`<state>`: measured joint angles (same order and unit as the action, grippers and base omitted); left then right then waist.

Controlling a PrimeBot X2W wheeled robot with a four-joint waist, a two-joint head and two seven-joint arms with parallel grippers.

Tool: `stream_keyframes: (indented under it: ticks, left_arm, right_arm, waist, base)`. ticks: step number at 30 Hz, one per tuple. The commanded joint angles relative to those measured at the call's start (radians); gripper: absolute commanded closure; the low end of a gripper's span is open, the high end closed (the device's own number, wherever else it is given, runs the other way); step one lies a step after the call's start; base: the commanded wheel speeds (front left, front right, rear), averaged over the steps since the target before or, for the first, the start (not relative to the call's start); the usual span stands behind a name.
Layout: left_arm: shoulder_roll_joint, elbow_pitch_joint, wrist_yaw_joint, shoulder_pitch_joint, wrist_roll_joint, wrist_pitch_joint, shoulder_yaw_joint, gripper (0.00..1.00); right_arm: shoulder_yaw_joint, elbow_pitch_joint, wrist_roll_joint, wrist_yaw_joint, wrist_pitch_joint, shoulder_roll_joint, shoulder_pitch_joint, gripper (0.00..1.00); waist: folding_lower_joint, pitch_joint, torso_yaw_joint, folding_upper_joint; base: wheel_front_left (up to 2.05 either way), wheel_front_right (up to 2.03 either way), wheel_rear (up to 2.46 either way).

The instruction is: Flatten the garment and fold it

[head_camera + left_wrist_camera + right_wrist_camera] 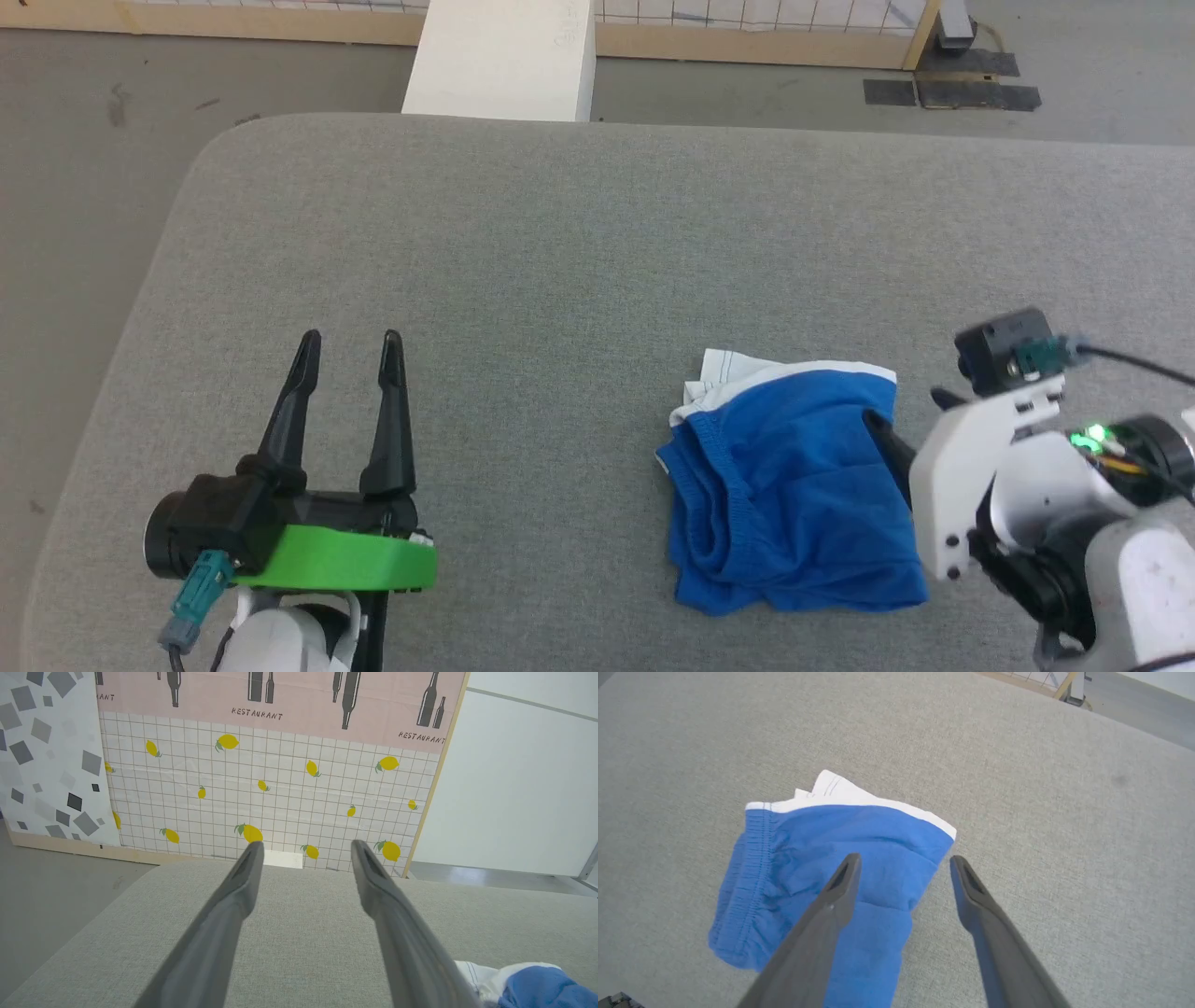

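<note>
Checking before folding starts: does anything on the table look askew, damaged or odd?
Only the shorts stand out: they lie crumpled on the grey table, waistband bunched toward the robot's left, white stripe rumpled at the far edge. No damage shows.

The left claw (353, 342) hovers well above the table at the robot's left, its two dark fingers (291, 406) spread wide, pointing straight ahead. The right claw (903, 859) tilts downward, fingers parted too, its white wrist (962, 467) bent inward.
</note>
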<state>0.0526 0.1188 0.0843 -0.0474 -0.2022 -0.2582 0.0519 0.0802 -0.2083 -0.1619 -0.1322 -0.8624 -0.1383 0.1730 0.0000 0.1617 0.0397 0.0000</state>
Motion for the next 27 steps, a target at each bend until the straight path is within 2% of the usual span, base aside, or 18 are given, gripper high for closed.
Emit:
stream_keyframes:
  ticks: [1,7,15,16,17,18,19,24,27]
  left_arm:
    - [-0.002,0.003,0.006,-0.006,0.008,-0.004,0.005,0.00]
    - [-0.002,0.004,0.003,-0.004,0.011,-0.004,0.009,0.00]
    - [-0.002,0.000,0.001,-0.003,0.014,-0.004,0.012,0.00]
    - [-0.002,0.000,-0.002,0.001,0.014,-0.004,0.011,0.00]
    - [-0.002,0.000,-0.002,0.003,0.014,-0.004,0.010,0.00]
    - [-0.002,0.000,-0.003,0.004,0.015,-0.004,0.010,0.00]
    - [-0.002,0.001,-0.003,0.006,0.015,-0.004,0.010,0.00]
    - [-0.002,0.002,-0.002,0.009,0.016,-0.004,0.011,0.00]
    - [-0.002,0.009,-0.006,0.008,0.009,-0.004,0.009,0.00]
  right_arm:
    - [-0.026,0.008,0.022,0.002,-0.012,0.018,-0.062,0.00]
    - [-0.039,0.102,0.046,0.002,-0.008,0.031,-0.108,0.00]
    - [-0.026,0.294,0.077,0.002,0.092,0.017,-0.076,0.00]
    - [-0.018,0.357,0.082,0.002,0.123,0.012,-0.060,0.00]
    - [-0.014,0.377,0.080,0.002,0.130,0.011,-0.055,0.66]
    - [-0.007,0.389,0.078,0.002,0.137,0.009,-0.050,0.80]
    - [0.002,0.403,0.072,0.002,0.146,0.006,-0.045,1.00]
    - [0.033,0.418,0.055,0.002,0.178,-0.021,-0.025,1.00]
    - [0.067,0.400,0.043,0.002,0.188,-0.060,-0.007,1.00]
  waist:
    - [0.0000,0.006,0.001,0.0000]
    - [0.0000,0.014,0.011,0.0000]
    - [0.0000,0.023,0.023,0.0000]
    - [0.0000,0.021,0.023,0.0000]
    - [0.0000,0.020,0.023,0.0000]
    - [0.0000,0.019,0.022,0.0000]
    - [0.0000,0.018,0.022,0.0000]
    - [0.0000,0.016,0.017,0.0000]
    - [0.0000,0.020,-0.004,0.0000]
  base:
    - [0.00,0.00,0.00]
    - [0.00,0.00,0.00]
    - [0.00,0.00,0.00]
    - [0.00,0.00,0.00]
    - [0.00,0.00,0.00]
    - [0.00,0.00,0.00]
    - [0.00,0.00,0.00]
    - [0.00,0.00,0.00]
    - [0.00,0.00,0.00]
